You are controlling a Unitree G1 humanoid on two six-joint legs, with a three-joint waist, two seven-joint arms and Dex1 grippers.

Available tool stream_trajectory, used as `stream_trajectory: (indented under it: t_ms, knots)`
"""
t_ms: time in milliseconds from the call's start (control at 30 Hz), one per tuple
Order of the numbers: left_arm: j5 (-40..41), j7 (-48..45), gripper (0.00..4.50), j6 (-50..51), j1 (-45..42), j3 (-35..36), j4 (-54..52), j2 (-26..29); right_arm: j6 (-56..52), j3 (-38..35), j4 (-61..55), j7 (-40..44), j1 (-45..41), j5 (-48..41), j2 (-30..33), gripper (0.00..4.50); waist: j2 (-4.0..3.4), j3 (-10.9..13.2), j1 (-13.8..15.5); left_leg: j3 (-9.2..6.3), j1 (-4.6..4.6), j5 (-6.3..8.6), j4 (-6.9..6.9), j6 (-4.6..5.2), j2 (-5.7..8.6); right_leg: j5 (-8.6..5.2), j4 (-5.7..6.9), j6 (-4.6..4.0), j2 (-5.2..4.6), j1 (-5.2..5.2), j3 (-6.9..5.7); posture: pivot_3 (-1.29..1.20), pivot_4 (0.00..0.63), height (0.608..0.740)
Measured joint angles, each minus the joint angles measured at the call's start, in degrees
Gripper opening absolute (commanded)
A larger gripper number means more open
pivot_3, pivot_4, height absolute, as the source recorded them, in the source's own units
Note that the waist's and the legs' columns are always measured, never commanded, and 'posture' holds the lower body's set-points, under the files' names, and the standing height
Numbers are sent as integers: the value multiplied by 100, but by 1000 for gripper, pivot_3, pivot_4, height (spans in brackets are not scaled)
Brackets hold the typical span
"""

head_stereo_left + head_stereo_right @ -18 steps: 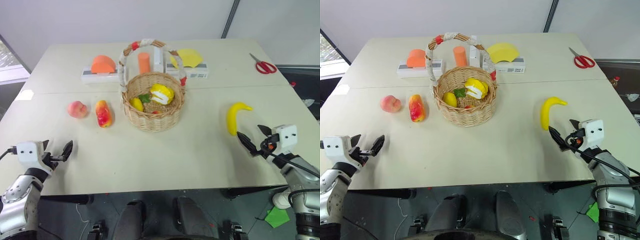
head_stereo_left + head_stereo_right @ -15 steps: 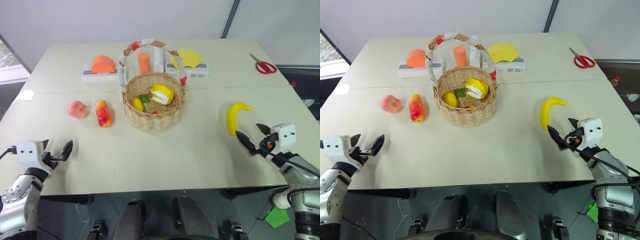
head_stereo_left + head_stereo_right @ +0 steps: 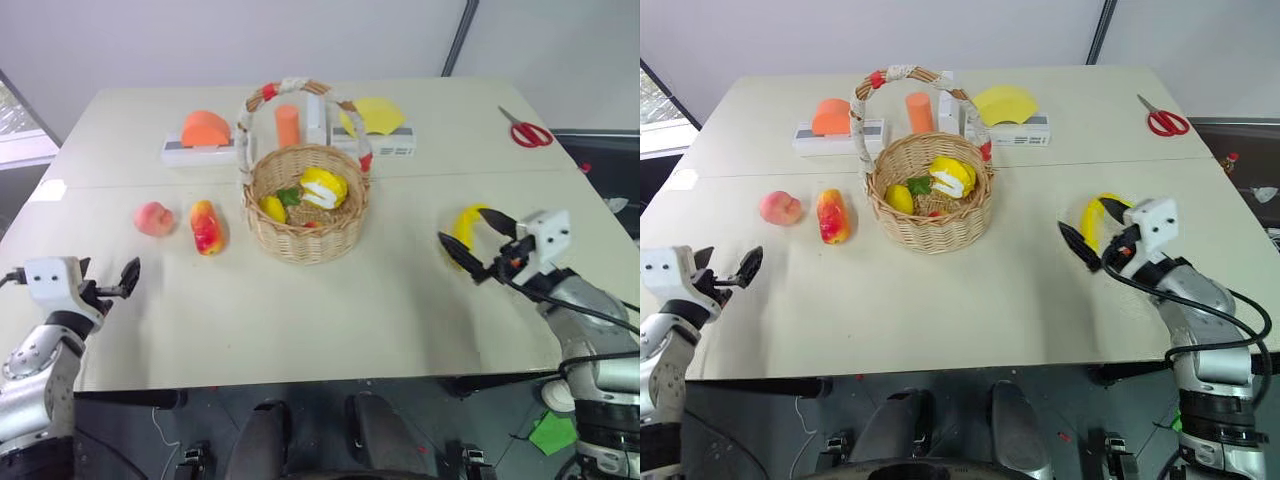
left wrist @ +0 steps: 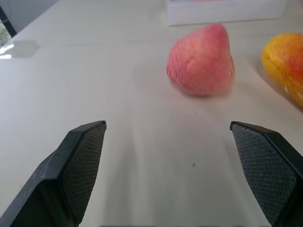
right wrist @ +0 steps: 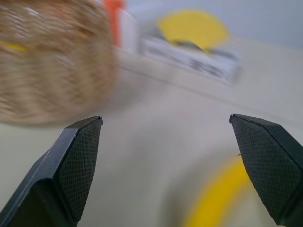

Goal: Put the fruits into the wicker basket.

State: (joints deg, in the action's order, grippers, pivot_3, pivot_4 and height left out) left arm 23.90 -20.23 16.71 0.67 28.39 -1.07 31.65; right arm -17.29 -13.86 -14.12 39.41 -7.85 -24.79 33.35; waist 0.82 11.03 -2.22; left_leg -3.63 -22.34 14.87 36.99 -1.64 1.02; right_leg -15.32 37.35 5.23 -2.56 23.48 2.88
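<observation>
Banana (image 3: pixel 1093 219) is lying below my right gripper (image 3: pixel 1092 228), whose jaws are gaping empty well above it. I'm seeing my left gripper (image 3: pixel 112 290) spread too, peach (image 4: pixel 201 60) ahead, basket (image 3: pixel 306 202) between both.

Bright even light, soft shadows, right wrist view motion-blurred

Fruit and basket colours
Pink-orange peach (image 3: pixel 154 218), red-yellow mango (image 3: pixel 206 227), yellow banana (image 3: pixel 466 226); tan wicker basket (image 3: pixel 305 203) showing white-and-red handle bands.
</observation>
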Motion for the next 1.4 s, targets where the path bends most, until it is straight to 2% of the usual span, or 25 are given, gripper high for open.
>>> stream_trajectory:
  t_ms: [133, 400, 567, 800, 1067, 1300, 1400]
  knots:
    - [-239, 254, 4500, 354, -446, -114, 2, 210, -484, 746, -845, 155, -291, -244, -23, 4485, 1, 0, 9, -4, -1, 0, 1, 0, 2, 0, 0, 0, -1, 0, -4, 0, 150, 740]
    - [-754, 583, 4500, 1471, -1810, -847, 394, 556, -816, 2058, -1409, 30, -1208, 20, -401, 4485, 5, 0, 19, -11, -8, 2, 1, 3, 10, 1, -1, 1, -5, 5, -10, 0, 150, 740]
    - [-938, 581, 4500, 1879, -2664, -1222, 930, 551, -699, 2358, -1280, 32, -1369, 199, -706, 4485, 10, -1, 36, -17, -8, 2, 1, 2, 14, 1, -1, 2, -7, 4, -16, 0, 150, 740]
    - [-1121, 405, 4500, 1761, -3456, -1593, 1930, 482, -563, 2520, -1214, 36, -1367, 399, -856, 4485, 10, -1, -11, -18, -6, 0, 1, 0, 12, 1, 5, 2, -6, 6, -16, 0, 150, 740]
    - [-1329, 313, 4500, 1581, -3755, -1793, 3101, 302, -555, 2580, -1215, -10, -1362, 450, -990, 4485, 13, 0, 14, -20, -14, 0, 3, -1, 15, 1, 8, 2, -8, 13, -18, 0, 150, 740]
    - [-1342, 273, 4500, 1246, -4032, -1800, 3488, 215, -520, 2583, -1212, -23, -1360, 527, -1037, 4485, 14, 0, 68, -19, -14, 0, 2, 0, 16, 1, 8, 2, -9, 14, -18, 0, 150, 740]
    - [-1339, 270, 3603, 1139, -4032, -1798, 3594, 176, -481, 2583, -1200, -22, -1359, 558, -1062, 4500, 14, 0, 73, -19, -15, 0, 3, 0, 16, 2, 8, 2, -9, 15, -18, 0, 150, 740]
